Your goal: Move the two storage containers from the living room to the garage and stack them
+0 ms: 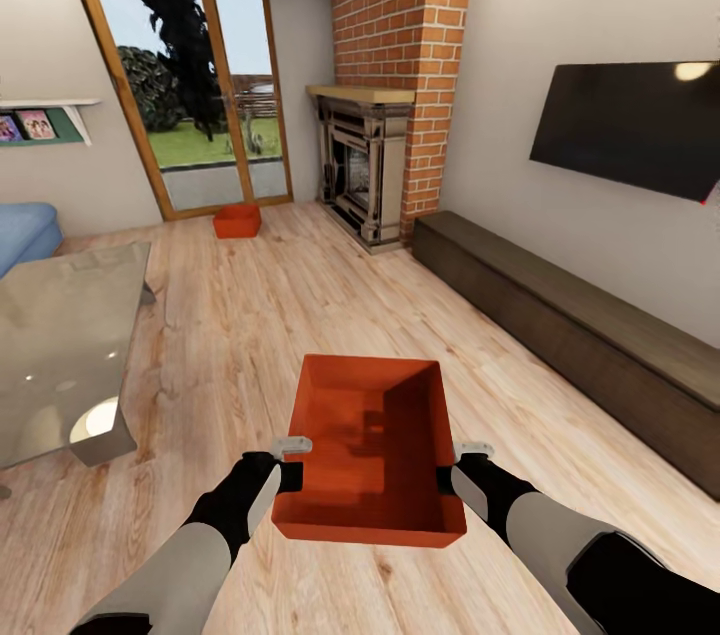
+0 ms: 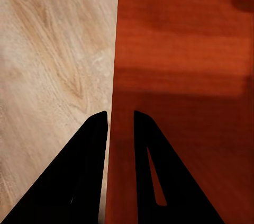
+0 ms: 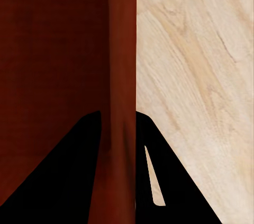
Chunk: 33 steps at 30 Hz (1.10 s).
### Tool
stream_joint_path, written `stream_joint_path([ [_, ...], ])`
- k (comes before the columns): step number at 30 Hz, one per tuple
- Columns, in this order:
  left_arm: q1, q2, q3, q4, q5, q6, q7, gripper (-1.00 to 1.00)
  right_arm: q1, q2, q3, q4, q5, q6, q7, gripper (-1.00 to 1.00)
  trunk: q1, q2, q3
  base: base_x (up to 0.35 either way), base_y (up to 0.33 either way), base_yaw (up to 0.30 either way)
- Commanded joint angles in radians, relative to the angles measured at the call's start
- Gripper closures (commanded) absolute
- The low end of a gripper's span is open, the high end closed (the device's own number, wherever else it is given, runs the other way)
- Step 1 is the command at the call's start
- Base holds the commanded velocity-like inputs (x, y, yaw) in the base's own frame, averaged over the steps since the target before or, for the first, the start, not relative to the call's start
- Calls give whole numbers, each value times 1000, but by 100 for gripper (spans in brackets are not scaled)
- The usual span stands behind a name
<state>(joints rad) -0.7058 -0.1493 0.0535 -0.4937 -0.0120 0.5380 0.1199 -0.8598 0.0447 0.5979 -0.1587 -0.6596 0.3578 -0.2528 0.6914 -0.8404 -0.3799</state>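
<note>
Both my end effectors, left (image 1: pixel 291 461) and right (image 1: pixel 458 465), pinch opposite side walls of the near storage container (image 1: pixel 372 450) so I can carry it level, while the second container (image 1: pixel 237 221) waits on the far floor (image 1: pixel 300 315).

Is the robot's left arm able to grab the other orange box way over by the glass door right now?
Probably not. The far container sits across the floor, and the left gripper is pinching the near container's wall.

Matt orange-red plastic container (image 1: pixel 375 455), light grained wood-plank floor (image 1: pixel 300 315), glossy glass table (image 1: pixel 60 345)
</note>
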Motion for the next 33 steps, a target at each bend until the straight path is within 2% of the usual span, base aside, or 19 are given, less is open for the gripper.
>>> stream_joint_path([
  [1, 0, -1, 3, 1, -21, 11, 7, 100, -1, 0, 36, -20, -14, -9, -5, 100, -4, 6, 4, 0, 0, 0],
  [33, 0, 0, 3, 1, -22, 11, 7, 100, -1, 0, 36, -19, -14, -10, -5, 100, -126, 230, 153, 0, 0, 0],
])
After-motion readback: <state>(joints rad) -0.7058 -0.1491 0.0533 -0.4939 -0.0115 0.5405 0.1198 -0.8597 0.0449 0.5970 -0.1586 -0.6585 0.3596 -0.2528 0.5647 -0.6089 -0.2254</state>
